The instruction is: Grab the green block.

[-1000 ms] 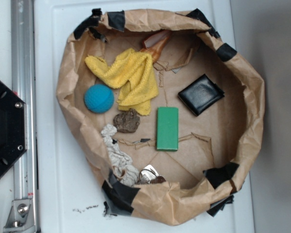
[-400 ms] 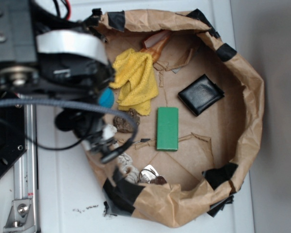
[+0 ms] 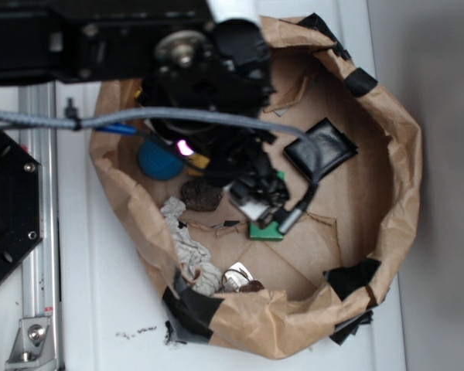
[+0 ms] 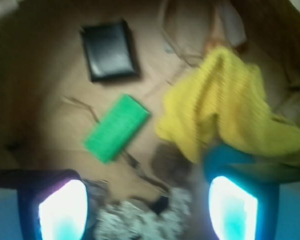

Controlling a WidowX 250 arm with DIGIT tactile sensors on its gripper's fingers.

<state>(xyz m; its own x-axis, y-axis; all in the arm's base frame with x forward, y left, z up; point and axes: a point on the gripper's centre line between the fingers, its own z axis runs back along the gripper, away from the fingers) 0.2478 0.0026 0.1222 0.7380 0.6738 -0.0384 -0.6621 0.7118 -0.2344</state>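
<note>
- The green block [image 4: 117, 128] lies flat on the brown paper floor of the bag [image 3: 406, 170], near the middle. Nothing sits on top of it.
- From above, my arm hides most of the block. Only its bottom end peeks out by my tool [image 3: 267, 207].
- My tool [image 4: 147, 212] is wide open and holds nothing. In the wrist view I see its two bright pads [image 4: 62, 210] at the bottom, far apart, with the block ahead of the gap and a bit to one side.
- I think I am still in the reaching part. The grab is not done yet.
- The block lies slanted in my wrist view. I should turn my tool so the pads close across its short sides, not its long way.
- I should get right over the block first, then go straight down. The wrist picture is blurry, so going slow will help.
- The brown rock [image 4: 171, 161] and the yellow cloth [image 4: 225, 105] are near one side of the block. The crumpled gray rag [image 4: 140, 220] is just under my tool. I must not catch any of these.
- The black wallet [image 4: 110, 49] is well apart, past the block, so it should be no trouble.
- The blue ball [image 3: 156, 161] is not what I want.
- The block is flat and smooth, so I should go low, almost to the paper, and squeeze it firmly.
</note>
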